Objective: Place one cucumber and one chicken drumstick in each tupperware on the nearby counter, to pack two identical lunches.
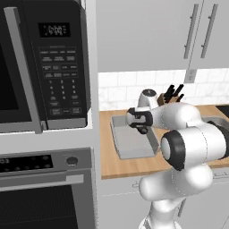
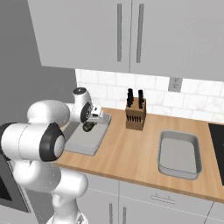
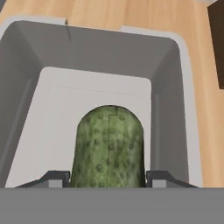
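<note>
My gripper [image 3: 108,177] is shut on the dark green cucumber [image 3: 109,146], which pokes out between the two finger tips. It hangs just above the floor of a light-grey tupperware [image 3: 170,61] on the wooden counter [image 2: 127,153]. From the right base view the cucumber [image 2: 89,127] is a dark lump under the gripper [image 2: 89,124], over the left tupperware [image 2: 83,144]. In the left base view the gripper [image 1: 142,129] sits over that same tupperware [image 1: 129,147]. Another tupperware [image 2: 179,153] rests further right, with nothing in it. The chicken drumstick is out of view.
A knife block [image 2: 135,114] stands at the back of the counter between the two boxes. To the left rise a microwave [image 1: 44,67] and an oven [image 1: 44,188]. Wall cabinets [image 2: 131,30] hang overhead. A black cooktop edge [image 2: 217,135] shows at far right.
</note>
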